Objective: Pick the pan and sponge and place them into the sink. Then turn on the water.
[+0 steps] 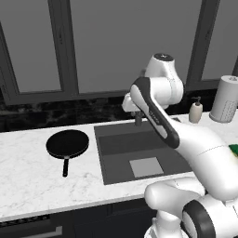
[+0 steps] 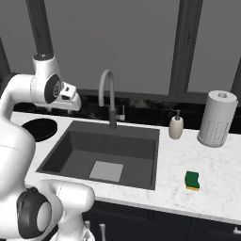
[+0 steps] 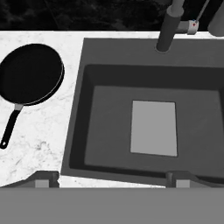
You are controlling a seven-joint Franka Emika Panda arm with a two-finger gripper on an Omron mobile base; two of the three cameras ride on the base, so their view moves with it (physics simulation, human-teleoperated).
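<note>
A: Progress check. Nothing placed yet. Pan (image 1: 68, 143) flat on the counter (image 1: 28, 181) just left of the sink (image 2: 56, 153), handle toward the near edge. Sponge (image 2: 192, 180) on the counter right of the sink, near the front edge. Sink holding nothing but the pale patch on its floor.

B: Water?

A: None running from the faucet (image 2: 108, 94). All three steps left: pan in, sponge in, tap on.

B: Gripper (image 3: 113, 178)?

A: Above the sink's near side, jaws spread wide, grasping nothing.

B: Labels, writing?

A: None legible. Soap pump bottle (image 2: 176, 125) and paper towel roll (image 2: 217, 118) at the far right, both unmarked.
</note>
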